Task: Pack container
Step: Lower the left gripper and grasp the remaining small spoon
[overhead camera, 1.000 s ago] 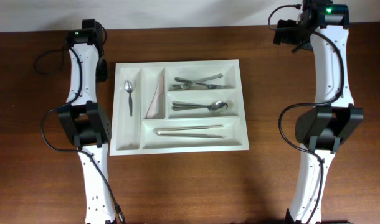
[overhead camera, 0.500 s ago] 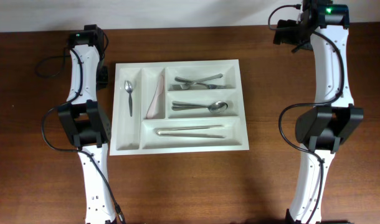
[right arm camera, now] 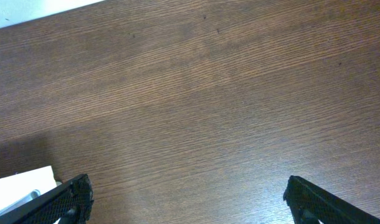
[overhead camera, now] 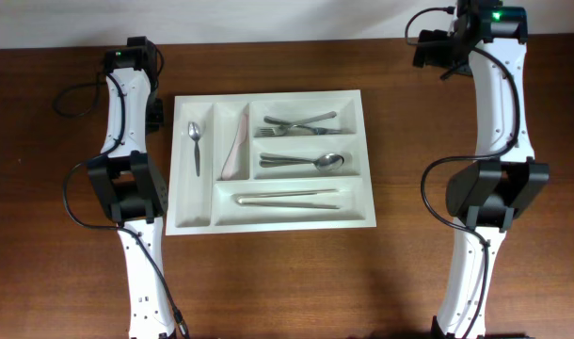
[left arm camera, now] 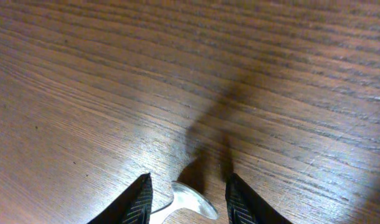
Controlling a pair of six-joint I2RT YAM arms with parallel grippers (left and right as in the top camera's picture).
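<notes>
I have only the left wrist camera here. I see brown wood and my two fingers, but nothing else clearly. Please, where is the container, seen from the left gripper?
Observer: In the overhead view the container lies close beside the left gripper, on its right side.
Operator: Thank you. Is something inside it?
Observer: Yes. Each of its five compartments holds something. A small spoon lies alone in the leftmost narrow slot.
Operator: And the right gripper, does it hold anything?
Observer: No. The right gripper is empty, its fingers wide open above the wooden table.
</notes>
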